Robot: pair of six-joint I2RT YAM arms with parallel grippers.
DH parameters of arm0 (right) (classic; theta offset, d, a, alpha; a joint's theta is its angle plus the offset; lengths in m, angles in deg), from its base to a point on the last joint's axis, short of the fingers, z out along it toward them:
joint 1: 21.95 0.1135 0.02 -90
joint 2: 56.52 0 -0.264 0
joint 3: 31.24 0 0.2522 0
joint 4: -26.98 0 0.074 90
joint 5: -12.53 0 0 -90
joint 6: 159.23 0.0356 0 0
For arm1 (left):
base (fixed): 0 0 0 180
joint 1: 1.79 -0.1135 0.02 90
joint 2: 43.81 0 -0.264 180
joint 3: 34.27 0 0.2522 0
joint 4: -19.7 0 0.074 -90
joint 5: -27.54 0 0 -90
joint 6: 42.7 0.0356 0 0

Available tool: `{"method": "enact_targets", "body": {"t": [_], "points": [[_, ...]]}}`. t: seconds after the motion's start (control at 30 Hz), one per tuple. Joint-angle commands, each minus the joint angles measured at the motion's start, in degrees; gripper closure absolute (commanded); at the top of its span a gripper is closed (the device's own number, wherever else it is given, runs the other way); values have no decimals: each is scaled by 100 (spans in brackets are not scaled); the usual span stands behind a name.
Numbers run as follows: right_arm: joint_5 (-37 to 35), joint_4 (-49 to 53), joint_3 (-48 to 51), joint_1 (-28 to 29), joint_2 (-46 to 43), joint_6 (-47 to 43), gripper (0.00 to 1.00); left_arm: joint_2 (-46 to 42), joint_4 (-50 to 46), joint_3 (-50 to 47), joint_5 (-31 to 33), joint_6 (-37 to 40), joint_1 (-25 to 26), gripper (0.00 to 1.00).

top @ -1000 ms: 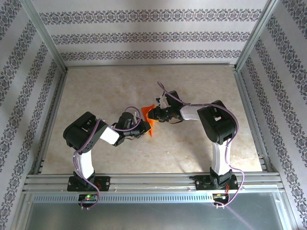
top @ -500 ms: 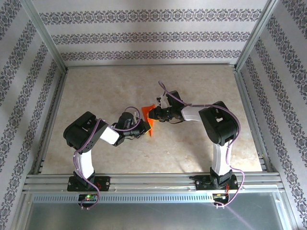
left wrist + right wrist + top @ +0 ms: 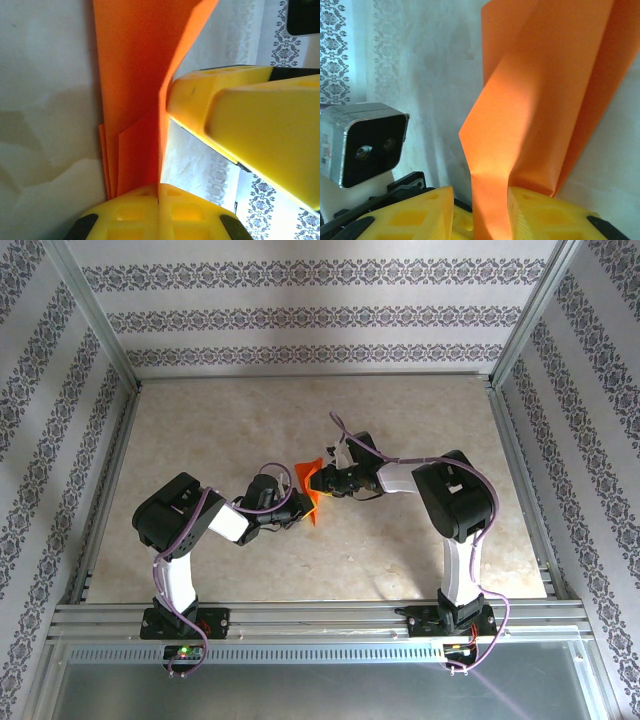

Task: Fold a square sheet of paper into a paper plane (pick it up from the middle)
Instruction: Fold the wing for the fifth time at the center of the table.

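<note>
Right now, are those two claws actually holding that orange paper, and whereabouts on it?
Yes. The left gripper is shut on the folded paper's layered edge, and the right gripper has a fold of it between its fingers.

In the overhead view the folded orange paper [image 3: 312,492] is largely covered by both pincers, so its creases cannot be made out. In both wrist views the paper's upper part is cut off by the top edge — its full outline is not seen.

Top external: high behind the arm bases — looks down the table [image 3: 200,430].
Wrist views: close-up, facing opposite ways — both share the orange paper [image 3: 135,75] [image 3: 545,100].
</note>
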Motion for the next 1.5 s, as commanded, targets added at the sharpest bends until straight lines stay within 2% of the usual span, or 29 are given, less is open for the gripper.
{"method": "enact_targets", "body": {"t": [0.0, 0.37, 0.87, 1.23, 1.47], "points": [[97, -39, -123, -5, 151, -69, 66, 300, -577, -192, 415, 35, -224, 100], [-85, 288, -226, 71, 282, -165, 64, 281, -618, -195, 414, 27, -227, 100], [-595, 1092, -593, 251, 517, -368, 62, 52, -728, -173, 355, -15, -232, 91], [-756, 1164, -647, 277, 540, -245, 62, -781, -1781, -29, 475, 156, -219, 83], [-773, 1148, -653, 279, 515, -175, 61, -981, -2199, 183, 480, 368, -133, 76]]}}
